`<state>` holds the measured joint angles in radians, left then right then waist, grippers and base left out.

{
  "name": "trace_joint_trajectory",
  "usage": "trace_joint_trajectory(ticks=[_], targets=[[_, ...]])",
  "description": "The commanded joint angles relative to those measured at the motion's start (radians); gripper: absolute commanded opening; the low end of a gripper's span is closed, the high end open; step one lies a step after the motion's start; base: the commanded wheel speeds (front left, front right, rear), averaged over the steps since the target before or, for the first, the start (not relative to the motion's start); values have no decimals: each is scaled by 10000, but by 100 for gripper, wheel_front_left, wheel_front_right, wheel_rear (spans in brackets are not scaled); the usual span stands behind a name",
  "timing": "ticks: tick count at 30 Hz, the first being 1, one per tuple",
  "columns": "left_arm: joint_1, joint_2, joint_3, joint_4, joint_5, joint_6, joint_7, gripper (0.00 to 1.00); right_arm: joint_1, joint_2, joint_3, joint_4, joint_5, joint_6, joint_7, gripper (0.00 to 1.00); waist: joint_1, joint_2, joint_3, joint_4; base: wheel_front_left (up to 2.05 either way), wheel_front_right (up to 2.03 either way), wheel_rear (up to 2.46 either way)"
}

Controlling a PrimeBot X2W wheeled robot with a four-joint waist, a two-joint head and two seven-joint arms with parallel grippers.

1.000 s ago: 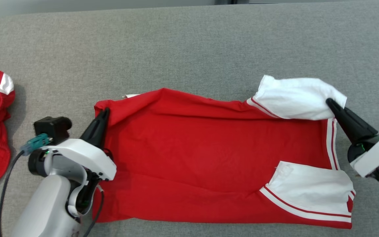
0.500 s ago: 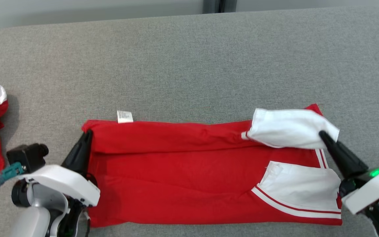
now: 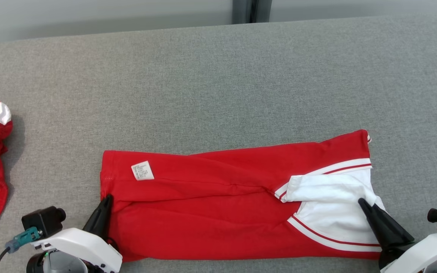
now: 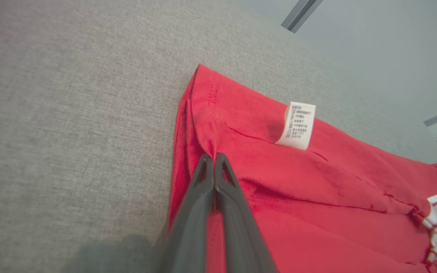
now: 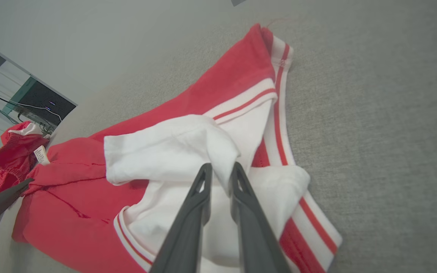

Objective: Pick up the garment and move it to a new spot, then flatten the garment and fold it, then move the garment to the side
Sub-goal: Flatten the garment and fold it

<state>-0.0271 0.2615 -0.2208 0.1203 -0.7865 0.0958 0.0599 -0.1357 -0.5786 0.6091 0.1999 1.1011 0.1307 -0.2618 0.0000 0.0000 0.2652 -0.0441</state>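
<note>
Lying folded lengthwise on the near side of the grey table [image 3: 218, 76], the red garment [image 3: 203, 227] shows white sleeves [image 3: 328, 193] at right. Left gripper [image 3: 107, 197] pinches its left edge; right gripper [image 3: 362, 201] stands slightly parted around a sleeve.

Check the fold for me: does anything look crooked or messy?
Yes. The folded-over flap of the red shirt lies askew, its far edge slanting away toward the right. The white sleeve is bunched near the right hand, not flat. A care label faces up.
</note>
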Motion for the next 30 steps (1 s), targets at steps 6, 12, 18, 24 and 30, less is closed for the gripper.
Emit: trace_joint_trajectory(ticks=[6,12,18,24,30], targets=[[324,-49,-1,108,50,158,-195,68,305,364,-511,92,-555,2,-48,100,0,0,-188,-52,0,0,0],[481,-85,-84,-27,777,701,-921,100,552,656,-1437,-233,-1960,2,-48,100,0,0,-433,-118,0,0,0],[384,-382,-89,-336,1566,1359,-2052,100,800,1318,-2991,-612,-3681,2,-37,100,0,0,-782,-140,0,0,0],[76,-522,-53,-673,2309,1834,-2884,100,1026,2314,-4810,-1151,-5301,2,-27,100,0,0,-1109,-150,0,0,0],[117,-528,-186,-1146,3230,2262,-3144,100,1234,2847,-5569,-1352,-6533,2,28,100,0,0,-1395,-109,0,0,0]])
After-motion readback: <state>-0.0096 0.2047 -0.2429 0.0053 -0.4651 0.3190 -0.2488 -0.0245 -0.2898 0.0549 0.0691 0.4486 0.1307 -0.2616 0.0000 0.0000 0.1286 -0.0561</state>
